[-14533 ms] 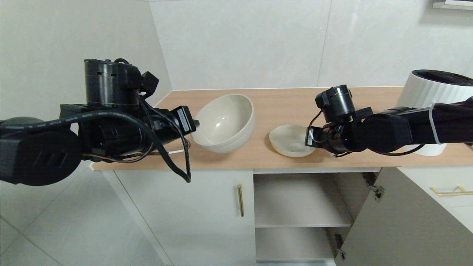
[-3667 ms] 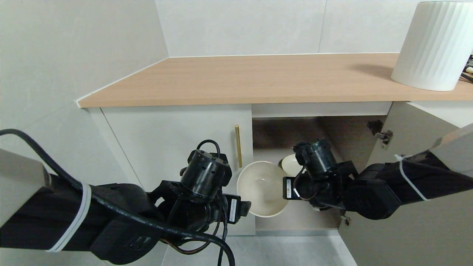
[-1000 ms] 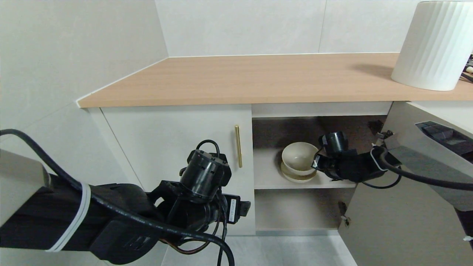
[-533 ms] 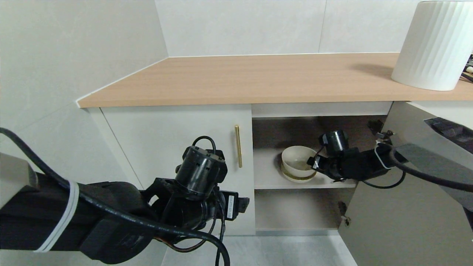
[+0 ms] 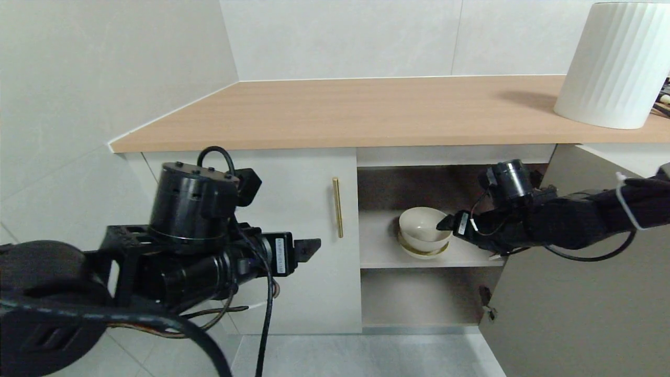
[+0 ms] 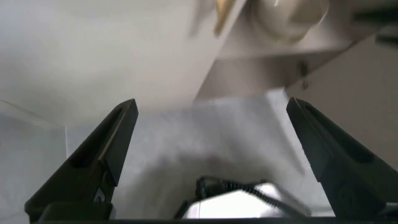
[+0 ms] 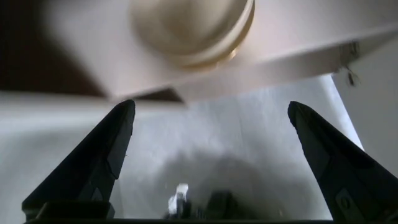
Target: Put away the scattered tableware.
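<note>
the bowl (image 5: pixel 422 226) sits nested on a shallow dish (image 5: pixel 421 253) on the upper shelf (image 5: pixel 378 246) of the open cabinet (image 5: pixel 419 299). the right gripper (image 5: pixel 446 224), fingers spread wide and empty, hangs just beside the bowl at its 3 o'clock. the left gripper (image 5: pixel 308 248), fingers also apart and empty, is before the closed door (image 5: pixel 293 199), at the bowl's 9 o'clock, well apart

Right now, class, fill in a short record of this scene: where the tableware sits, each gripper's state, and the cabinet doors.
Tableware: bowl stacked on a shallow dish, on the upper shelf
Left gripper: open, empty, in front of the closed left door
Right gripper: open, empty, beside the bowl
Right door: open
Countertop: white ribbed container at its right end
</note>
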Controlling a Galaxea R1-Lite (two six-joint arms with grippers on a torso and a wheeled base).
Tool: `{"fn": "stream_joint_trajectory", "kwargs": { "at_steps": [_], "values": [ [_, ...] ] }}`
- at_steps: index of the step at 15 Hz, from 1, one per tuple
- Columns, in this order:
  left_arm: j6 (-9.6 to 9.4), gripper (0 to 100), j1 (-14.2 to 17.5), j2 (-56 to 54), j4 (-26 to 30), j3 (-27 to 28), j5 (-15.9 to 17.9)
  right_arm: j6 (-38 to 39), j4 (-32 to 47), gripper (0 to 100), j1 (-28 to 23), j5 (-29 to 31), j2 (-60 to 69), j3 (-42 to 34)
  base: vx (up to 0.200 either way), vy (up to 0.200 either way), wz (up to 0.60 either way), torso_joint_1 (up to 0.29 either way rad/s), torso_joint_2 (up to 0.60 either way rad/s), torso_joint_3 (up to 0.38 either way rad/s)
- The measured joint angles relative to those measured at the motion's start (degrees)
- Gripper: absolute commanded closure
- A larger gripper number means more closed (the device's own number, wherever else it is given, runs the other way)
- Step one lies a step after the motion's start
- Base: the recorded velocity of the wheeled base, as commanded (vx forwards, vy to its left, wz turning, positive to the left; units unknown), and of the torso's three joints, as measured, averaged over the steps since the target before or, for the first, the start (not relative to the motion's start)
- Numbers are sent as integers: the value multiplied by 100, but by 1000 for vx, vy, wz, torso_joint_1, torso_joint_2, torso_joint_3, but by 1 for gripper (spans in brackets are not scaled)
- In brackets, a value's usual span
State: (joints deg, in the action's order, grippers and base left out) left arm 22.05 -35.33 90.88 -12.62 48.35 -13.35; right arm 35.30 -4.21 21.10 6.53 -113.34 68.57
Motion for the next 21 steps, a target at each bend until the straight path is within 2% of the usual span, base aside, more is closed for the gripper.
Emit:
{"fn": "stream_joint_trajectory", "kwargs": {
  "at_steps": [3, 6, 9, 10, 16, 21],
  "values": [
    [-178, 0, 63, -856, 268, -358, 375, -123, 197, 0, 224, -77, 1137, -859, 0, 0, 0, 0, 0, 0],
    [-200, 0, 134, -1514, 332, -880, 482, -455, 399, 0, 401, -106, 2136, -1579, 0, 0, 0, 0, 0, 0],
    [-189, 0, 608, -1919, 329, -1304, 556, -673, 1291, 0, 588, -301, 2943, -1797, 0, 0, 0, 0, 0, 0],
    [-187, 0, 695, -2004, 327, -1414, 585, -675, 1378, 0, 646, -354, 3073, -1836, 0, 0, 0, 0, 0, 0],
    [-185, 0, 967, -2089, 296, -1420, 591, -686, 1424, 0, 833, -380, 3270, -1935, 0, 0, 0, 0, 0, 0],
    [-185, 0, 1000, -2139, 301, -1401, 599, -695, 1436, 0, 883, -367, 3351, -1946, -200, 0, 0, 6, 1, 0]
  ]
}}
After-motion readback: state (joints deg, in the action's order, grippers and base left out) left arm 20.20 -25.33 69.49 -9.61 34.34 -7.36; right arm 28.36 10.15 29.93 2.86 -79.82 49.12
